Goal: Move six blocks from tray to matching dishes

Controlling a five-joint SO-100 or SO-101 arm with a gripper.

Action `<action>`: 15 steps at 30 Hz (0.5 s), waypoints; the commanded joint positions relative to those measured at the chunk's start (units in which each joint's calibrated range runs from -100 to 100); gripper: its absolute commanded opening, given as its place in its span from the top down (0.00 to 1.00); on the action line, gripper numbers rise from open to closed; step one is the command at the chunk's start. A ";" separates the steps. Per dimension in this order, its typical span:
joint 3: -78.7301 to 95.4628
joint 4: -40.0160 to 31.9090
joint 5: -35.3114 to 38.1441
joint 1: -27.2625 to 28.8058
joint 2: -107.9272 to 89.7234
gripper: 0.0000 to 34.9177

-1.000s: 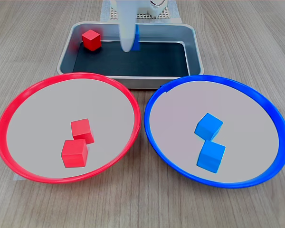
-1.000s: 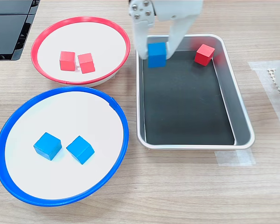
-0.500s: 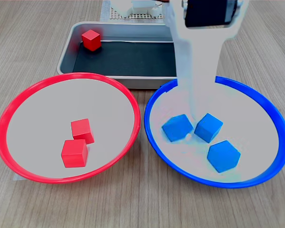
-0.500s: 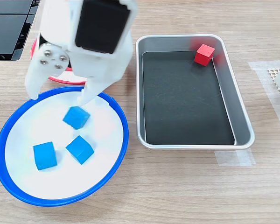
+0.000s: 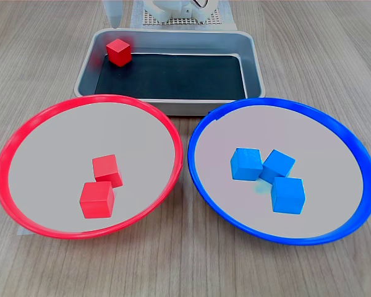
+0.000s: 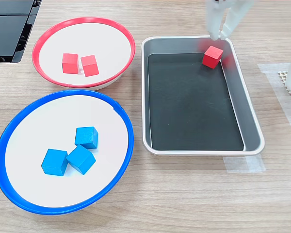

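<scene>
The white gripper (image 6: 219, 35) hangs just above the last small red cube (image 6: 213, 56), which sits in a far corner of the silver metal tray with the black bottom (image 6: 252, 141). Its two fingertips are almost together and hold nothing. The second exterior view shows both fingers; the first exterior view shows only one pale tip at the top. Three blue cubes (image 5: 269, 176) huddle in the blue-rimmed round dish (image 5: 210, 130). Two red cubes (image 5: 101, 185) lie in the red-rimmed round dish (image 5: 25, 130).
</scene>
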 commanded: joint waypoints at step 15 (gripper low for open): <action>11.47 -14.91 12.45 3.75 -2.44 0.64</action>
